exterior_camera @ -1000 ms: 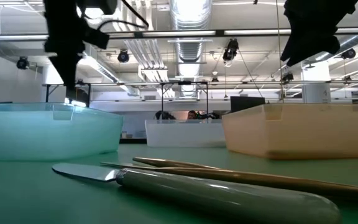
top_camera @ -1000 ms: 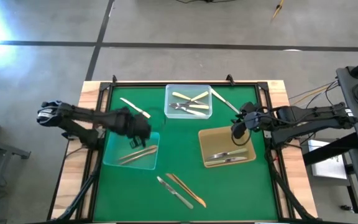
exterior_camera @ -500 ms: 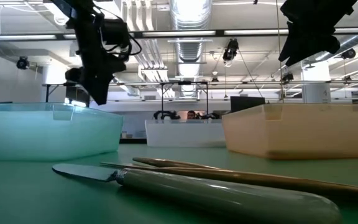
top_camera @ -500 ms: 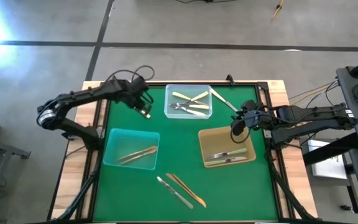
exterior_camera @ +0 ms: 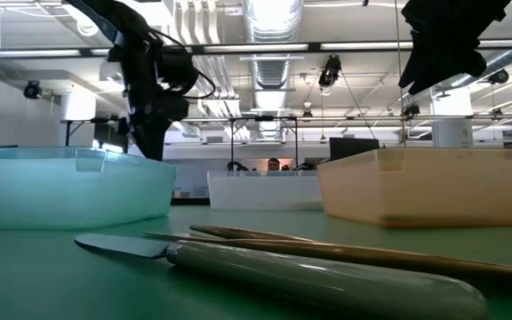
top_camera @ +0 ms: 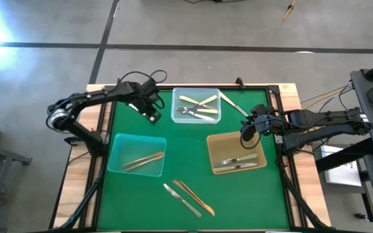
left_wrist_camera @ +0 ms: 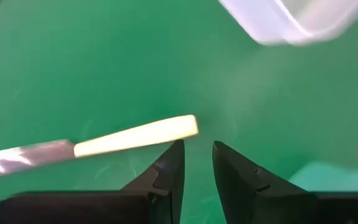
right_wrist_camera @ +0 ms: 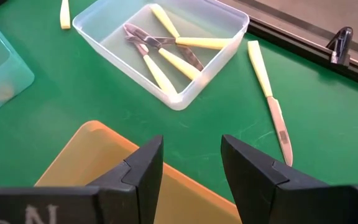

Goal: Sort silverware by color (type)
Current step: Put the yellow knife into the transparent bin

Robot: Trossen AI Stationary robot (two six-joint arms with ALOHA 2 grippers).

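Left hand (left_wrist_camera: 196, 163) hovers slightly parted over cream-handled knife (left_wrist_camera: 86, 144).

Green mat (top_camera: 193, 155); clear tray (top_camera: 197, 105) — cream-handled utensils (right_wrist_camera: 166, 46); pale blue tray (top_camera: 136, 155) — gold utensils (top_camera: 141, 160); amber tray (top_camera: 237, 154) — green-handled knives (top_camera: 237, 162).

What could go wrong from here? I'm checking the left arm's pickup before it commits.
The left gripper hangs open by the handle end of the cream-handled knife; a close there may pinch only the end, so the knife could pivot or slip. The clear tray lies beside that knife, so the arm might nudge it on the way. The right gripper hovers open above the amber tray, near the drop zone, so the arms could crowd each other.
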